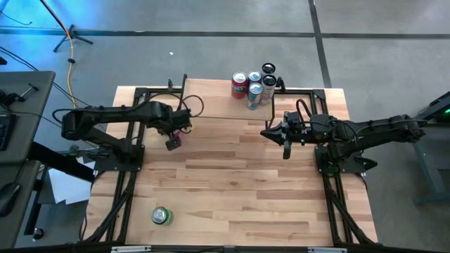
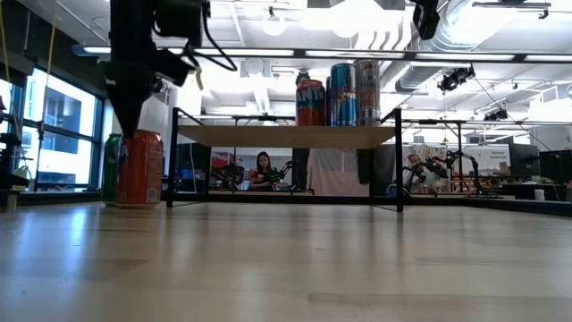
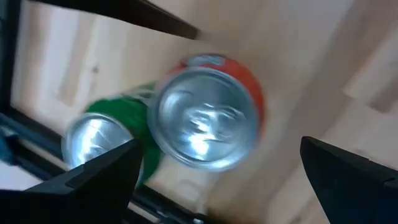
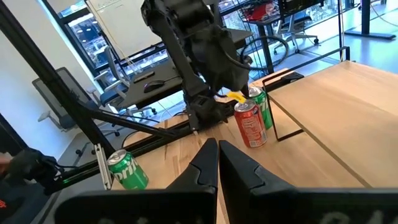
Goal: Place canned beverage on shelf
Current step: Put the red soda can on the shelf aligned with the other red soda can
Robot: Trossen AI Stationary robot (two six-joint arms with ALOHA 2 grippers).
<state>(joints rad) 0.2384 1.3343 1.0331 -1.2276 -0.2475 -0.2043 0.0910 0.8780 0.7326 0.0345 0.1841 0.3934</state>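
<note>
The high camera looks straight down on the whole light-wood desk (image 1: 232, 169); the low one sits at desktop level, facing the room. Both wrist cameras share the upright red drink can (image 3: 208, 112): the left from close above, the right (image 4: 250, 124) from across the desk.
</note>
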